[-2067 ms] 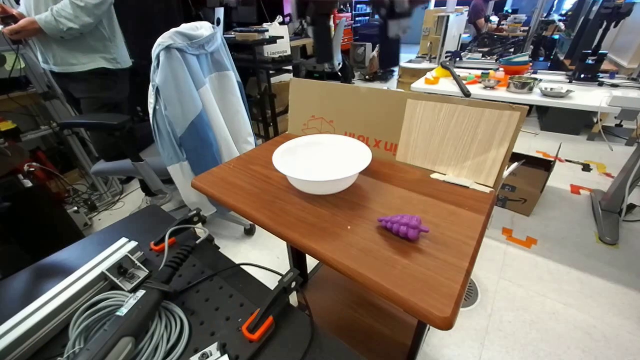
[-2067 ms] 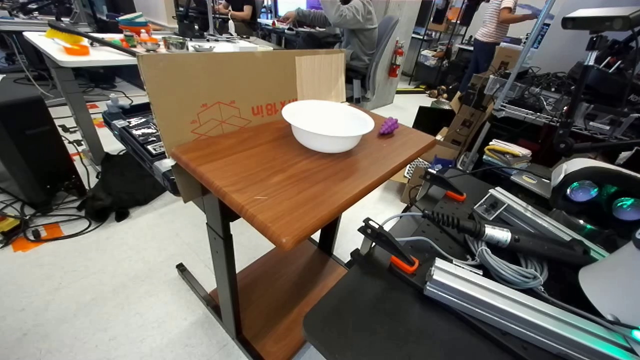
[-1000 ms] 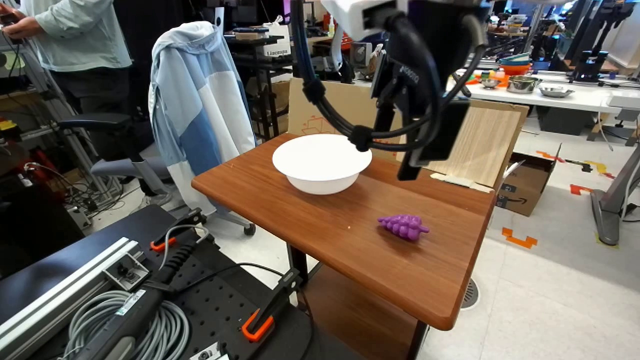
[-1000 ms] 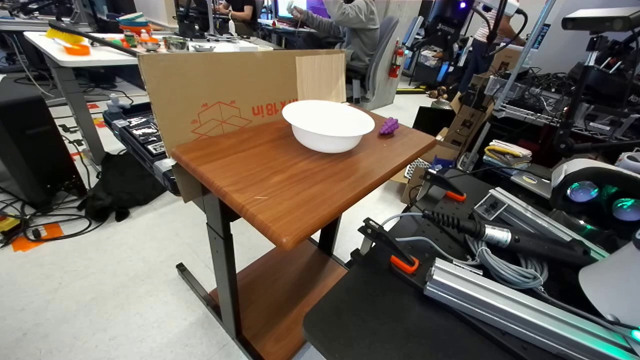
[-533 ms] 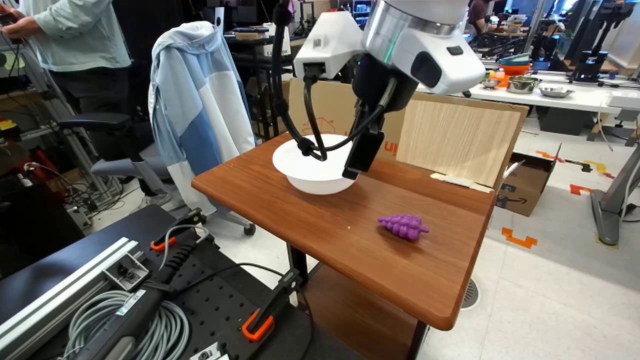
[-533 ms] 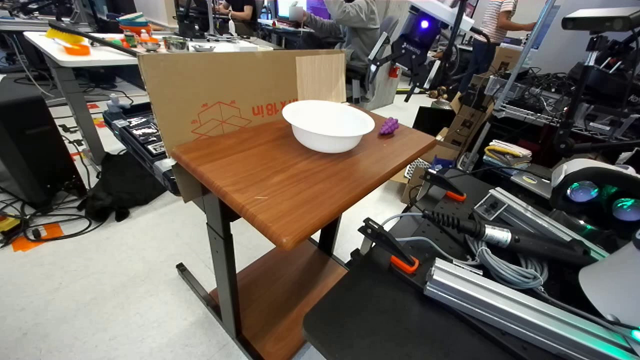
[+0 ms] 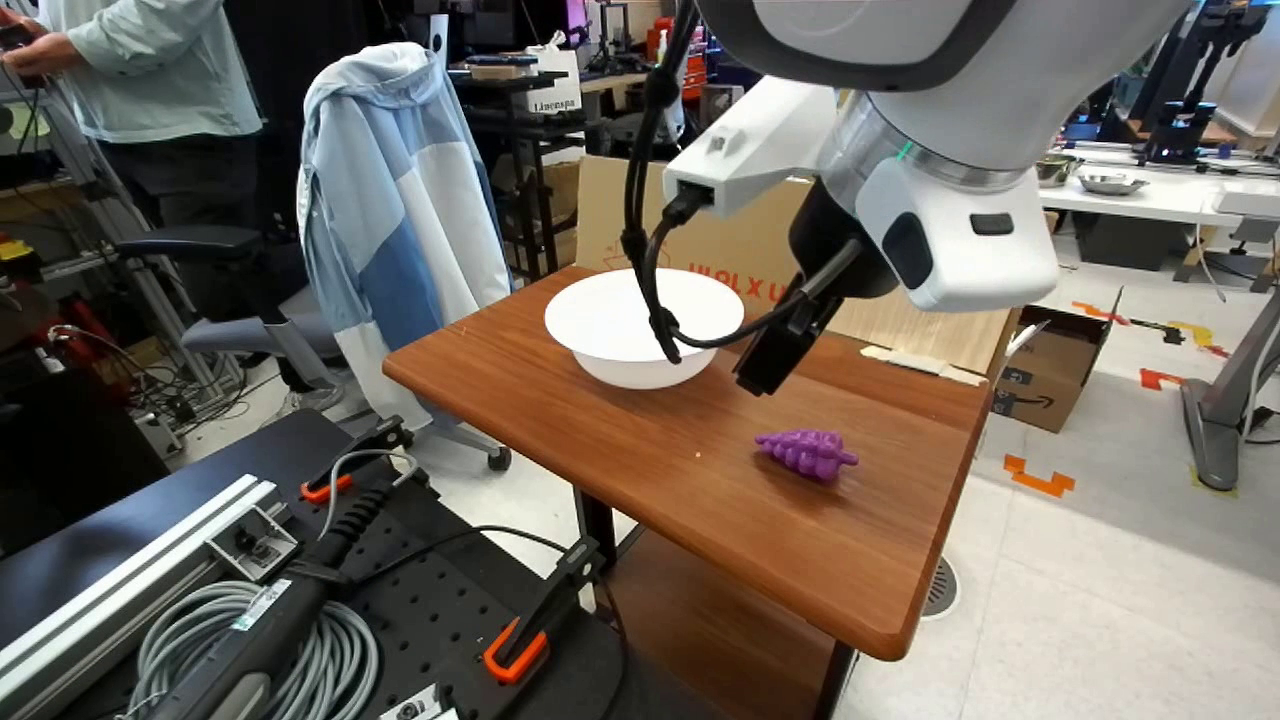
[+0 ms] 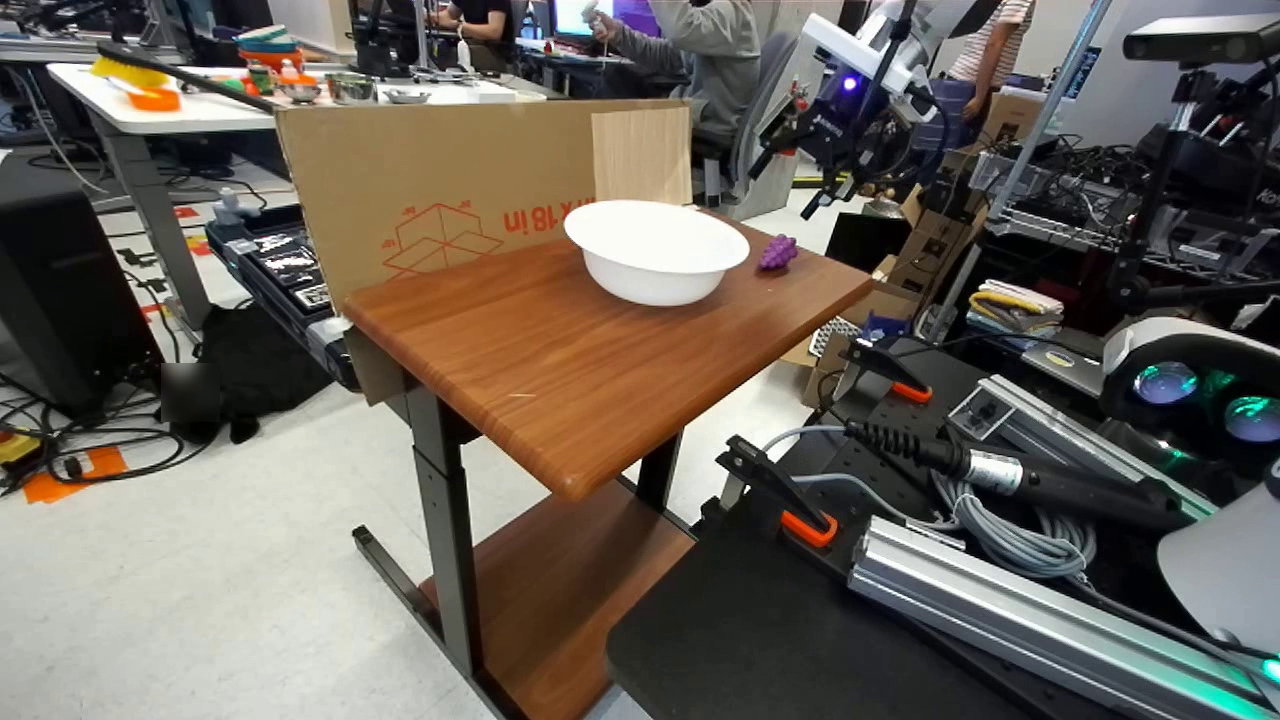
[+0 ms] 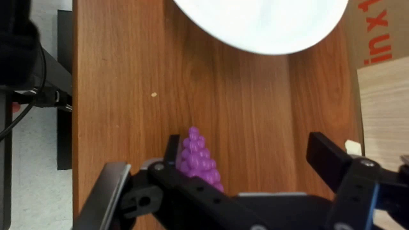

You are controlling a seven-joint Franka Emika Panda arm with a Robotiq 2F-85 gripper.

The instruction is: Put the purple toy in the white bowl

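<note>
The purple toy, bumpy and elongated, lies on the wooden table in both exterior views. The white bowl stands upright on the same table; it also shows in an exterior view and at the top of the wrist view. My gripper is open and empty, held above the table. In the wrist view the gripper has its fingers wide apart. The toy appears below, near the left finger, which hides its lower part. In an exterior view my gripper is between bowl and toy.
A cardboard panel stands along the table's back edge. The wooden table has a pale board at its far end. A black bench with clamps and coiled cable stands in front.
The arm has come into view from above over the table. In the last half second the gripper has come a little lower and shifted toward the toy. Toy and bowl have not moved.
</note>
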